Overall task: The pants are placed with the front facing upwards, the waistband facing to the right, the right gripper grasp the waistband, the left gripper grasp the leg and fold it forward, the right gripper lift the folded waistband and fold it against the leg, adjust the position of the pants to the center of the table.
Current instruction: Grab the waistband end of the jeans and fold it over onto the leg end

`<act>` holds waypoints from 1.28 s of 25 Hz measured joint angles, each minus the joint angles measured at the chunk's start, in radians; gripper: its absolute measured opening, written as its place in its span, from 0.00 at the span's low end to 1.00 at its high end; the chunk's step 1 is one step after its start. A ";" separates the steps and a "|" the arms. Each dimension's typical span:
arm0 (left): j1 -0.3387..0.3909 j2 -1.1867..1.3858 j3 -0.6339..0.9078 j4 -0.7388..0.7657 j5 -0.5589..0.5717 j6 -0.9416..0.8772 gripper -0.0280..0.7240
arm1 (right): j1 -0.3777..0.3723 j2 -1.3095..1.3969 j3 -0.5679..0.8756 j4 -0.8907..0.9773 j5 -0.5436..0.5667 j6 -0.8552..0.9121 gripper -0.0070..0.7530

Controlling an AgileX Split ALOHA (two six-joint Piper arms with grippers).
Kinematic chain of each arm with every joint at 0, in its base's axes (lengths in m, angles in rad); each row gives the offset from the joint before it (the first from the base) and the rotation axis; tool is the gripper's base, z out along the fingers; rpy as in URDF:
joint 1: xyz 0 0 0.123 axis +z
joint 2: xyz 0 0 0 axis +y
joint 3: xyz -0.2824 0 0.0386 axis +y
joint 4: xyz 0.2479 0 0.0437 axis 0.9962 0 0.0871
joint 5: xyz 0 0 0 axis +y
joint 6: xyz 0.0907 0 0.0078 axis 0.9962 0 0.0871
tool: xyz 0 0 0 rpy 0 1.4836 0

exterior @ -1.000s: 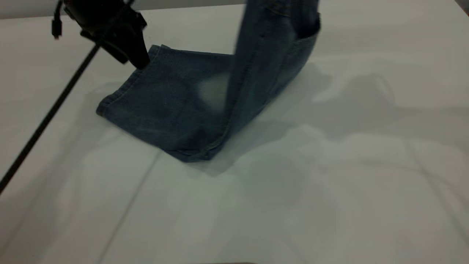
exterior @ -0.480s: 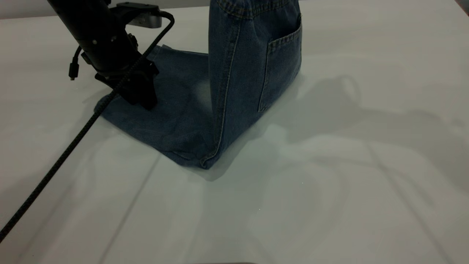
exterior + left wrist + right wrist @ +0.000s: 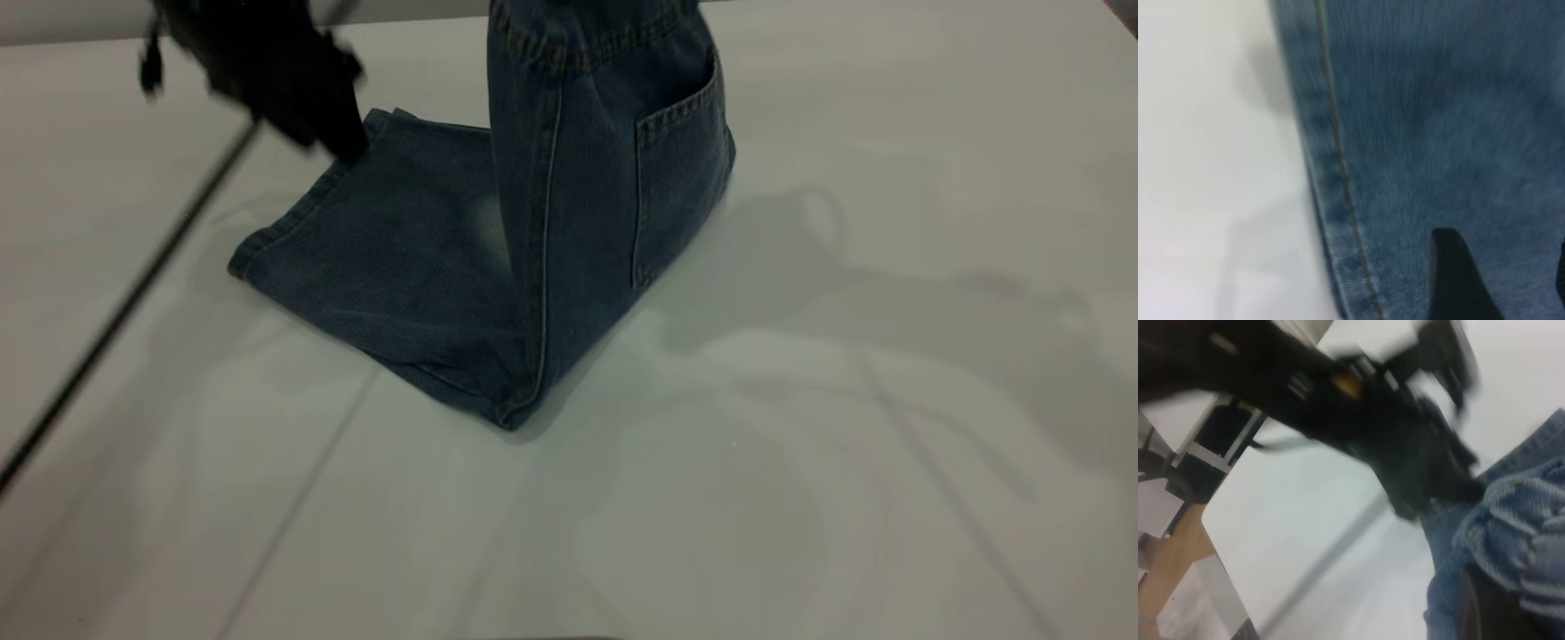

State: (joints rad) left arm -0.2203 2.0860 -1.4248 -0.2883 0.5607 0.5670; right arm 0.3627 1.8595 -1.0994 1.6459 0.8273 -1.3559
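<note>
Pants (image 3: 427, 258) mid-table (image 3: 800, 444), waist end raised.
Legs flat at left; waistband (image 3: 569, 44) up at far middle; left gripper (image 3: 333, 133) over far-left hem.

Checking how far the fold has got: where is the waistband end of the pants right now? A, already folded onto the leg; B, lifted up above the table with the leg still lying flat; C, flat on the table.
B: the pants rise upright from the flat leg.

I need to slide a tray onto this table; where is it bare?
The table is bare in front of and right of the pants. It is crowded at the far left, where the left gripper meets the leg hem, and at the far middle, where the raised waistband hangs.
</note>
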 joint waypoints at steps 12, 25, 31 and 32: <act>0.000 -0.450 0.001 0.002 -0.027 -0.019 0.47 | 0.088 0.174 -0.124 0.086 -0.076 -0.061 0.13; 0.000 -0.579 0.001 0.003 0.101 -0.054 0.47 | 0.302 0.368 -0.331 0.118 -0.353 -0.084 0.14; 0.000 -0.579 0.001 0.003 0.149 -0.076 0.47 | 0.336 0.420 -0.392 0.067 -0.346 -0.007 0.39; 0.000 -0.579 0.001 0.003 0.152 -0.077 0.47 | 0.341 0.420 -0.403 0.049 -0.340 0.007 0.45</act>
State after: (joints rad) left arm -0.2203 1.5075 -1.4236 -0.2854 0.7124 0.4897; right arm 0.7036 2.2797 -1.5026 1.6948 0.4872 -1.3490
